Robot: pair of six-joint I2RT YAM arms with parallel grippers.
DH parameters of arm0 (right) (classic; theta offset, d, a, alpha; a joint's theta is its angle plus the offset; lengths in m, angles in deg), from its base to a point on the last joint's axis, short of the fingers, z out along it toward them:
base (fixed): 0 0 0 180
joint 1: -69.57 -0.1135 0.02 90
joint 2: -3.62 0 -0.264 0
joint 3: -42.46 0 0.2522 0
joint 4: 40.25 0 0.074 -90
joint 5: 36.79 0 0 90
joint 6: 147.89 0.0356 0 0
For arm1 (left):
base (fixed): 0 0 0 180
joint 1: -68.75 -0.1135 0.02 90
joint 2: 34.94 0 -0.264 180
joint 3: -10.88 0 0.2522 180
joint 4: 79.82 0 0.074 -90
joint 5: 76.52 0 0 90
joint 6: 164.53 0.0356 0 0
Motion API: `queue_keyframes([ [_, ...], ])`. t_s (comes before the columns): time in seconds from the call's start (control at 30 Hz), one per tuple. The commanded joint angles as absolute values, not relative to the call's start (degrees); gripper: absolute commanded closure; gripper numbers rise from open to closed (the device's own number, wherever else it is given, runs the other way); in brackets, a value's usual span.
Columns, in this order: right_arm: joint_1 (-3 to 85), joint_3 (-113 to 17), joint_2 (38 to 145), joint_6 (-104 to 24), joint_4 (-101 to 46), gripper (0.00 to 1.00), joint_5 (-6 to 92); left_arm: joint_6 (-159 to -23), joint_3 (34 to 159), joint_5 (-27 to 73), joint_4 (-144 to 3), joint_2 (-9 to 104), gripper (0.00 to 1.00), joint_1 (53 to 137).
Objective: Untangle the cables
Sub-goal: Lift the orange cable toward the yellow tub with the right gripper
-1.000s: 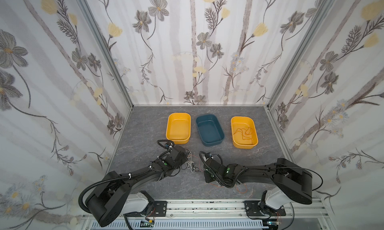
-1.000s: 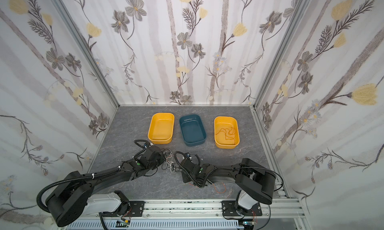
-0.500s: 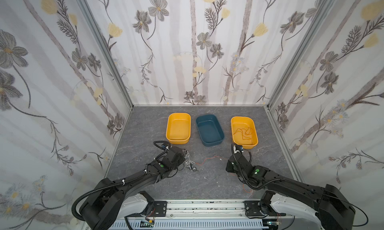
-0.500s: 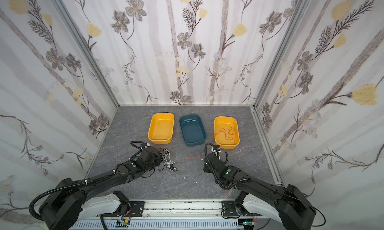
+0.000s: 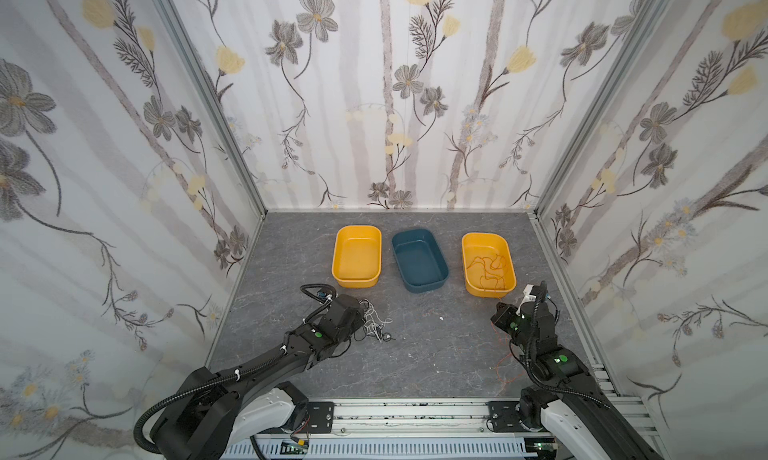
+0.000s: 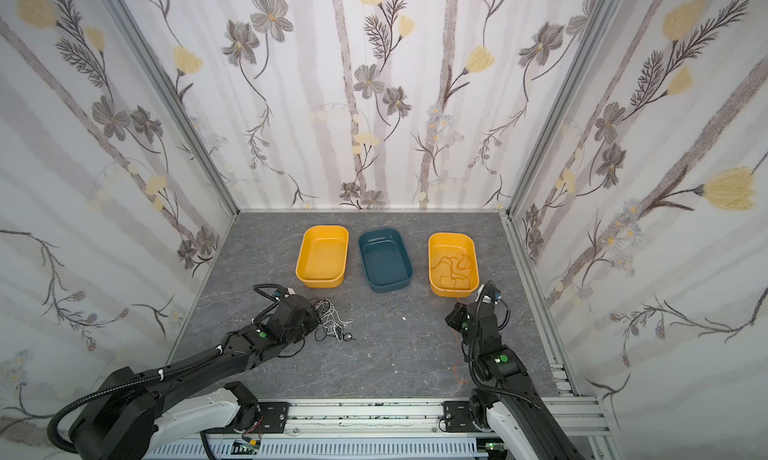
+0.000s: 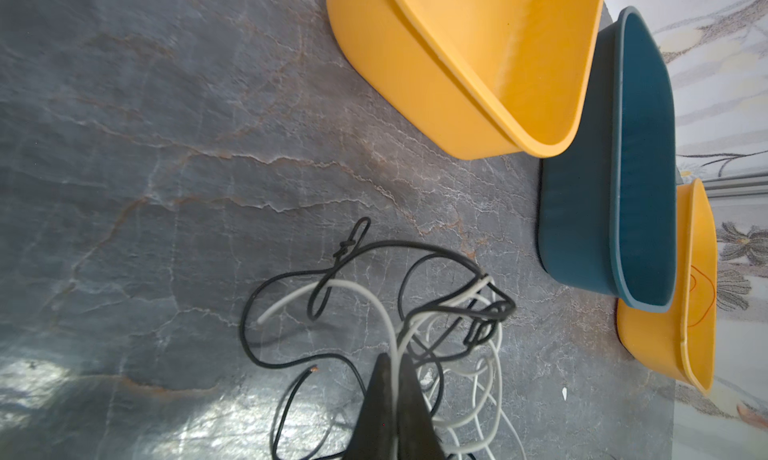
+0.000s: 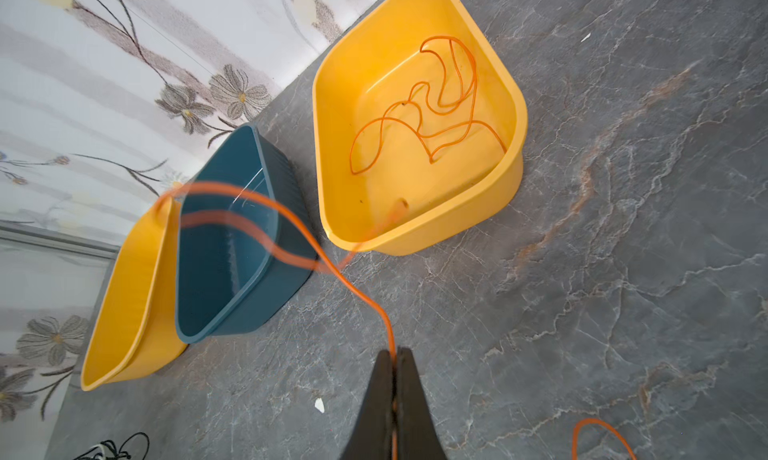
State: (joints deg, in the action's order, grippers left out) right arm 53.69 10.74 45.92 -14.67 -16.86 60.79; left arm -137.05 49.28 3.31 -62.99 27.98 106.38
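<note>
Got the right fingers point(image 8: 411, 395) pinched tight on a thin orange cable point(image 8: 330, 267), with the rest of it trailing over the grey worktop point(image 8: 623, 271) near the right yellow tray point(image 8: 519, 117). Can see a second orange cable point(image 8: 453, 128) curled up inside that tray. Over on the other side, got the left fingers point(image 7: 378, 404) squeezed together on a white cable point(image 7: 340, 283), part of a messy black-and-white tangle point(image 5: 374, 320) sitting on the worktop just in front of the left yellow tray point(image 5: 355, 281). Also spotting a blue tray point(image 5: 419, 285) parked between the two yellow ones.
</note>
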Motion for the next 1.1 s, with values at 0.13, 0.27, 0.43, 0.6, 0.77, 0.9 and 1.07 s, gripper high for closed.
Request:
queue_keyframes([
  [0.13,61.7,10.0,44.3,-16.2,-17.4,1.0,45.8,-136.9,48.1,2.2,-61.5,25.7,1.0,105.7],
  [0.27,61.6,10.0,45.8,-16.8,-20.6,1.0,37.4,-136.7,48.0,2.9,-62.2,26.2,1.0,105.6],
  [0.43,58.5,9.4,46.2,-16.8,-23.4,1.0,30.8,-136.6,48.2,4.2,-63.9,27.8,1.0,105.6],
  [0.6,51.4,6.4,46.5,-16.8,-26.1,1.0,27.3,-136.5,48.7,5.2,-65.3,29.7,1.0,105.6],
  [0.77,48.5,4.5,46.0,-16.1,-29.7,1.0,24.9,-136.2,49.6,6.3,-66.2,31.3,1.0,105.6],
  [0.9,48.6,3.2,45.9,-17.2,-27.9,1.0,26.6,-135.9,49.6,7.5,-67.1,31.9,1.0,105.6],
  [1.07,48.4,3.1,46.9,-19.7,-20.5,1.0,30.5,-135.1,49.8,9.6,-68.6,33.4,1.0,105.9],
])
